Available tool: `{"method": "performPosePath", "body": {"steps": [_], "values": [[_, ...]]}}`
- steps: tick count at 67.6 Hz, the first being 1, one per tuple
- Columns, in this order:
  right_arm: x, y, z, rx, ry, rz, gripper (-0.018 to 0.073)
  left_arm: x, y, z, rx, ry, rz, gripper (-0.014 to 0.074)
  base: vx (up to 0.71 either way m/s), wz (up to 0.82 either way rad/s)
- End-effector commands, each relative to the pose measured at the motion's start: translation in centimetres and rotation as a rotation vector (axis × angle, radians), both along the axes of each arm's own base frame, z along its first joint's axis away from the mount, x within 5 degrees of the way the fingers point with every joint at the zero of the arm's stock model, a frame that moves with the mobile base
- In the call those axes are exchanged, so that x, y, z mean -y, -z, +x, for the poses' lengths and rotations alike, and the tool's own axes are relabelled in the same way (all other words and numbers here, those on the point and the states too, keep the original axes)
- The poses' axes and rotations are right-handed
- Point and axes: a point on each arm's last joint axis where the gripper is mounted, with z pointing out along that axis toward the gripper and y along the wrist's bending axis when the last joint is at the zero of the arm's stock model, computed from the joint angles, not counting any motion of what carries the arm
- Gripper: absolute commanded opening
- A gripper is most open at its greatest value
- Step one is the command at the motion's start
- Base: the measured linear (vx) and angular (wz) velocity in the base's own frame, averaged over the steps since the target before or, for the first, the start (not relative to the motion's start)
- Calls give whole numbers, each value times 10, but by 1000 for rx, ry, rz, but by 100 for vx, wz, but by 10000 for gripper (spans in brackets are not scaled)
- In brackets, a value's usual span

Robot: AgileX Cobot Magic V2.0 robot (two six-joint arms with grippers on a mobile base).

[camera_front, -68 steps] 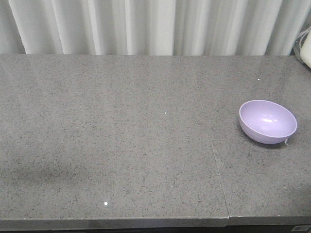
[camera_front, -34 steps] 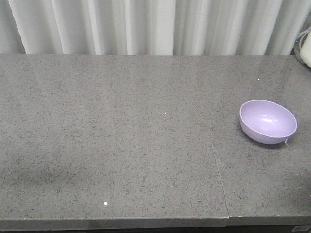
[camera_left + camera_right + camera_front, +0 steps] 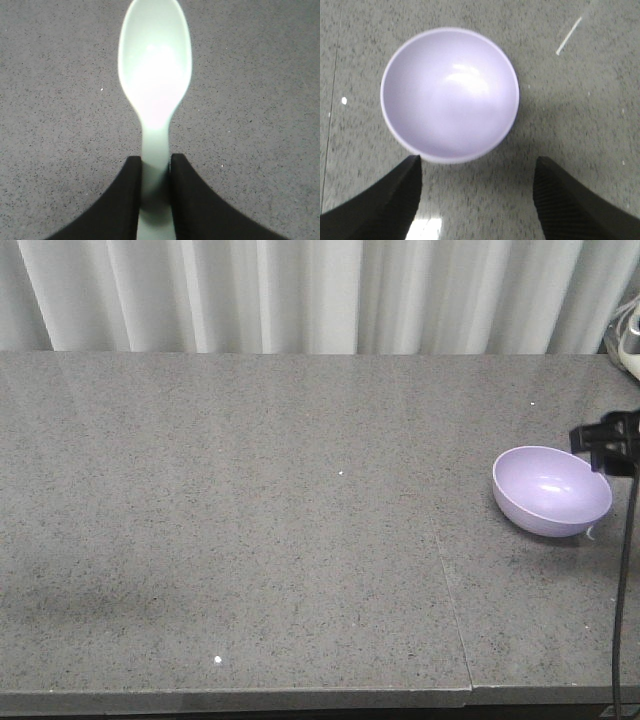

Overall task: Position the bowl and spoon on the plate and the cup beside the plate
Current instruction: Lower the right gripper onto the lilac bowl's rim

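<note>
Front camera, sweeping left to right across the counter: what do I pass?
White speck near the front edge → mid-counter speck → counter seam → bowl → right arm at the frame's right edge.

I take this for a staged lab bench rather than a home: I'm working over a long grey speckled stone-look counter [image 3: 250, 540] with a seam [image 3: 450, 600] across it, a white pleated curtain [image 3: 300, 295] backing its whole width, and a black cable [image 3: 625, 590] hanging at the right edge
</note>
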Motion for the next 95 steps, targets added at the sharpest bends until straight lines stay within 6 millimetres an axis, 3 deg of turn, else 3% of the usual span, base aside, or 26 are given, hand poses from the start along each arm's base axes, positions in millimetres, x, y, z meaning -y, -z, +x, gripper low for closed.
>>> {"method": "performPosePath", "body": {"steps": [1, 14, 24, 50, 73, 83, 95], "values": [[12, -16, 17, 91, 21, -22, 472, 0, -11, -6, 62, 6, -11, -6, 0, 0], [40, -3, 40, 46, 28, 5, 472, 0, -11, -6, 62, 6, -11, -6, 0, 0], [49, 16, 55, 27, 15, 64, 472, 0, -11, -6, 62, 6, -11, -6, 0, 0], [52, 70, 88, -52, -7, 131, 472, 0, -11, -6, 63, 6, -11, -6, 0, 0], [53, 99, 100, -112, 1, 148, 459, 0, -11, -6, 63, 6, -11, -6, 0, 0], [53, 102, 100, -121, 6, 153, 340, 0, -11, -6, 63, 6, -11, -6, 0, 0], [53, 102, 100, -124, 7, 154, 46, 0, -11, -6, 63, 6, -11, -6, 0, 0]]}}
